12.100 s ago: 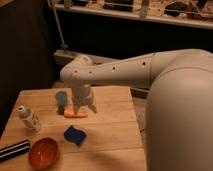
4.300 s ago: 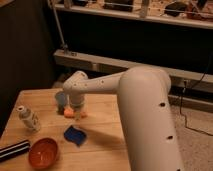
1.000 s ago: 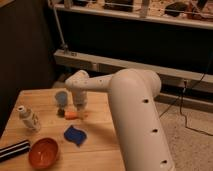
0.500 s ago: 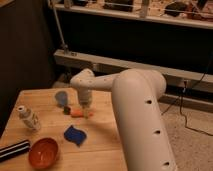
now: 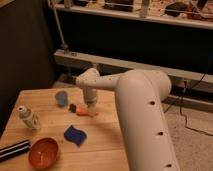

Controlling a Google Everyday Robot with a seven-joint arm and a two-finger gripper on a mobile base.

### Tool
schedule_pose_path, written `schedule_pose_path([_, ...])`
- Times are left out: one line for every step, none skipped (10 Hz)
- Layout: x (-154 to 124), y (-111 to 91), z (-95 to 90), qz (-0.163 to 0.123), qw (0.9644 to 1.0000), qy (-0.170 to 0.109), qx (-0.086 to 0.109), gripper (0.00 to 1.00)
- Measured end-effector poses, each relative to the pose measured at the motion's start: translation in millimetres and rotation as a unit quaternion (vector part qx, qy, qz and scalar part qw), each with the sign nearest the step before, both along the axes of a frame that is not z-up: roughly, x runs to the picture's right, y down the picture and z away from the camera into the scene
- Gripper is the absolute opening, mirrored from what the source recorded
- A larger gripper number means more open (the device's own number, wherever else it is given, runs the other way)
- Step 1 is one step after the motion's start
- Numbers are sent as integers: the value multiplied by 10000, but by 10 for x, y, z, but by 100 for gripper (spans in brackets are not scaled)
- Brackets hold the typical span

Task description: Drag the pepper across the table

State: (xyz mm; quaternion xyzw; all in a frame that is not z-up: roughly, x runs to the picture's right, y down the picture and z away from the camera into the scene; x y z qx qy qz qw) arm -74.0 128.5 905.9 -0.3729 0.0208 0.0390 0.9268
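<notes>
The gripper (image 5: 90,105) points down over the middle of the table (image 5: 107,137), fingers closed around the right end of the pepper (image 5: 81,110). The pepper lies flat, dark stub to the left, near a blue-grey cup (image 5: 61,97). A blue wavy piece (image 5: 75,135), an orange bowl (image 5: 44,152) and a white bottle (image 5: 29,118) stand nearer the front-left; the bottle's label is illegible.
</notes>
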Motion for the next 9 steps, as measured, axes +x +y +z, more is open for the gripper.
schedule_pose_path([66, 20, 21, 41, 10000, 65, -26, 11])
schedule_pose_path([117, 25, 37, 84, 9999, 111, -37, 11])
schedule_pose_path([181, 17, 52, 156, 9997, 161, -39, 11])
schedule_pose_path([276, -11, 69, 272, 9994, 224, -24, 11])
schedule_pose_path([354, -33, 82, 369, 9990, 265, -6, 11])
schedule_pose_path([439, -62, 85, 454, 9985, 307, 19, 11])
schedule_pose_path([557, -97, 93, 546, 9978, 362, 63, 11])
schedule_pose_path([619, -111, 90, 610, 9973, 392, 71, 11])
schedule_pose_path([698, -119, 88, 671, 9968, 439, 72, 11])
